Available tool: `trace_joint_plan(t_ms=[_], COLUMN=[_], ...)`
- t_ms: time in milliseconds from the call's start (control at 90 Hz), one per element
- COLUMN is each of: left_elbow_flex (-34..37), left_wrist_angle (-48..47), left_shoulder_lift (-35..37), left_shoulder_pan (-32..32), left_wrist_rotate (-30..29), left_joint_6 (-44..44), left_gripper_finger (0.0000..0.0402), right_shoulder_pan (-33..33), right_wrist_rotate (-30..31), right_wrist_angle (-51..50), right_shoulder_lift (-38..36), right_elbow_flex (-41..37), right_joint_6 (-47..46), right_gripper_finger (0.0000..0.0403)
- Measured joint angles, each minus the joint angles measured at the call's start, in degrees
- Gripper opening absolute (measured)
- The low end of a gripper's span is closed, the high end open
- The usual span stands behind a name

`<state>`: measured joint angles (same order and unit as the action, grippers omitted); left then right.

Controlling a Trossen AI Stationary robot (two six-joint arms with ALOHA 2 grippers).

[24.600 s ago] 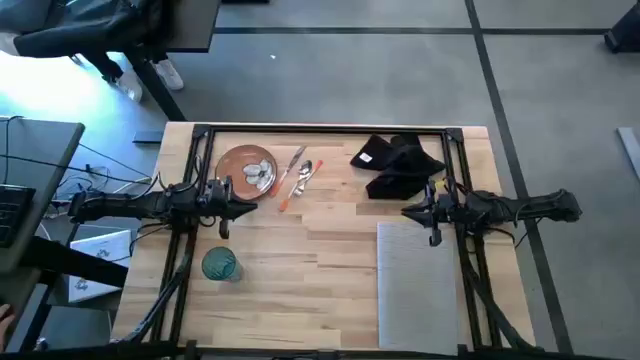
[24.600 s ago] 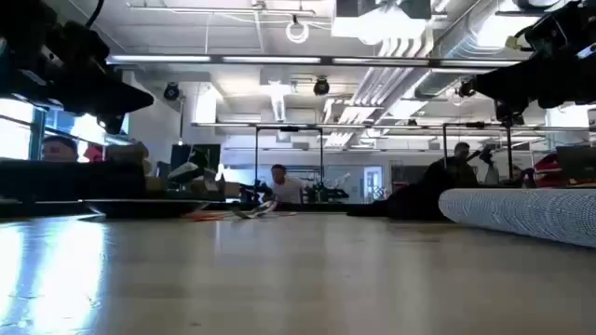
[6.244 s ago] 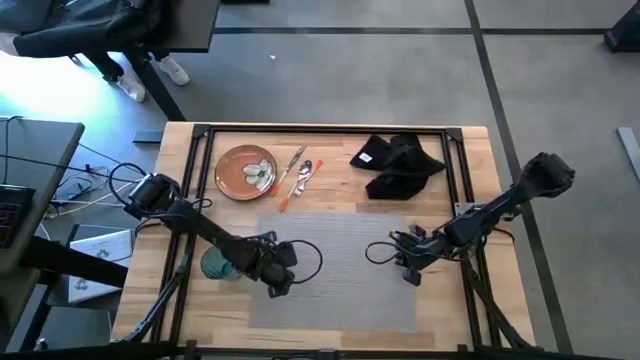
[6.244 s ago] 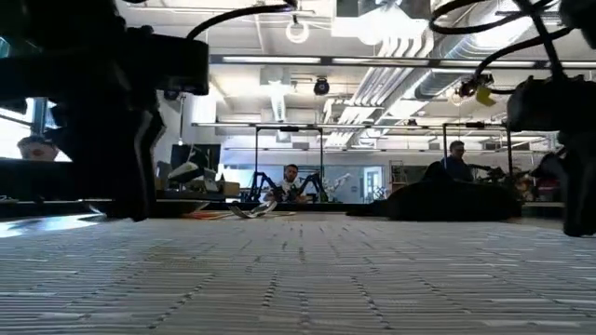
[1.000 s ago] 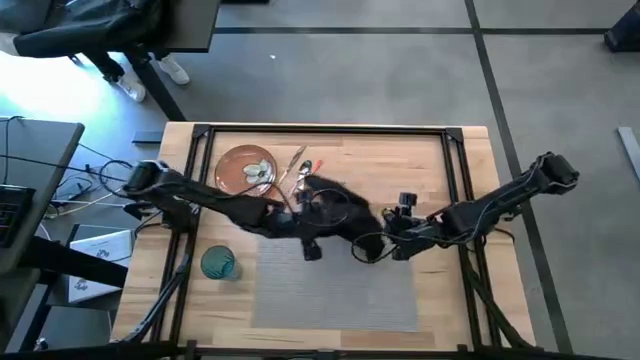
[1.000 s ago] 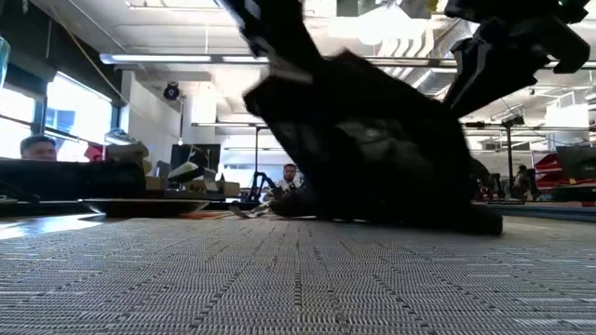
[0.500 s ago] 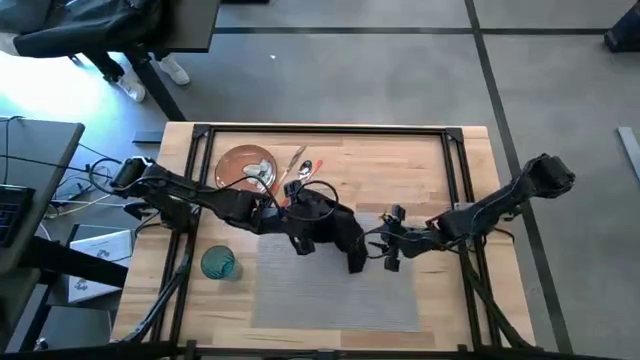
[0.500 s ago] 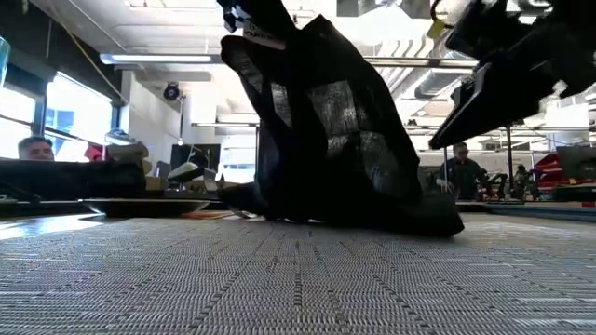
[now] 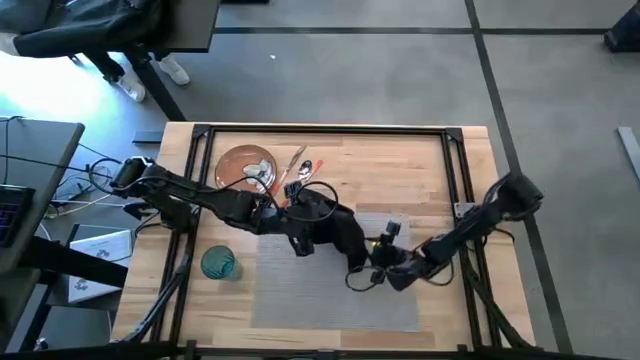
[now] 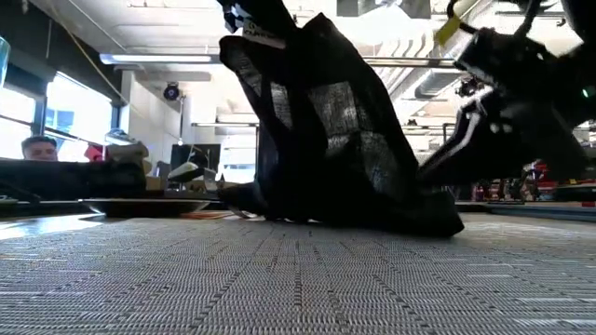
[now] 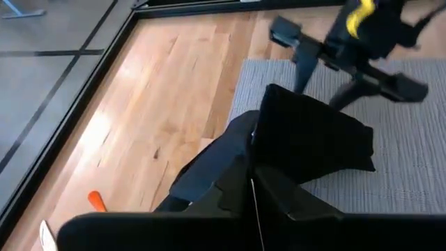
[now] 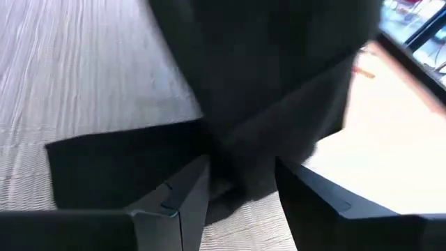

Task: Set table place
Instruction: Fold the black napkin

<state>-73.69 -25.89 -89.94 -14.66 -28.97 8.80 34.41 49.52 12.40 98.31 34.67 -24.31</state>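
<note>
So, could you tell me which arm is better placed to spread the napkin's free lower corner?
Right, probably: the left gripper holds the napkin up, while the right gripper, open, sits at its hanging lower end.

the table is pale wood planks with a smooth, slightly shiny finish and visible grain, edged by a black matt metal frame. on it lies a grey placemat of coarse woven fibre, ribbed and matt, and over that a black napkin of thin, limp matt cloth, loose enough in its weave that light shows through the raised part. farther back are a glossy orange-brown plate, silvery metal cutlery with orange handles that look like plastic, and a clear teal glass.
</note>
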Motion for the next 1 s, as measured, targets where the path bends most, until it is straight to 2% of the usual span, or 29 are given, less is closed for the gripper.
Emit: trace_joint_plan(t_ms=[133,322,467,533,611,644,700,767,900,1000], left_elbow_flex=[0.0,0.0,0.0,0.0,0.0,0.0,0.0,-0.1,-1.8,-3.1], left_wrist_angle=[0.1,0.2,0.3,0.2,0.2,0.3,0.6,1.8,1.4,1.5], left_shoulder_lift=[0.0,0.0,0.0,0.0,0.0,0.0,0.0,0.1,0.7,1.6], left_shoulder_pan=[0.0,0.4,0.2,0.2,0.2,0.2,0.0,-0.1,-0.1,0.4], left_wrist_rotate=[0.0,0.1,0.7,1.4,1.4,1.4,1.4,1.3,-0.3,-3.6], left_joint_6=[0.0,0.0,0.0,0.0,-0.4,-0.6,-1.4,-3.1,-8.3,-14.3], left_gripper_finger=[0.0,0.0,0.0,0.0,0.0,0.0,0.0,0.0,0.0,0.0], right_shoulder_pan=[1.5,0.3,-2.0,-3.0,-4.2,-4.7,-5.3,-5.9,-7.0,-9.4], right_wrist_rotate=[5.2,17.6,21.9,22.3,21.5,20.3,20.0,20.2,20.1,15.3], right_wrist_angle=[0.0,-0.1,-0.4,-1.0,-2.9,-4.5,-7.9,-13.0,-28.9,-41.2], right_shoulder_lift=[4.1,7.1,7.1,7.0,5.8,4.7,2.3,-2.6,-16.9,-27.4], right_elbow_flex=[2.3,4.5,4.9,4.9,5.1,5.5,6.1,7.5,13.1,19.3], right_joint_6=[-2.5,-1.4,0.5,3.1,6.1,7.9,11.1,15.2,23.6,24.6], right_gripper_finger=[0.0149,0.0149,0.0148,0.013,0.0075,0.004,0.0015,0.0008,0.0001,0.0])
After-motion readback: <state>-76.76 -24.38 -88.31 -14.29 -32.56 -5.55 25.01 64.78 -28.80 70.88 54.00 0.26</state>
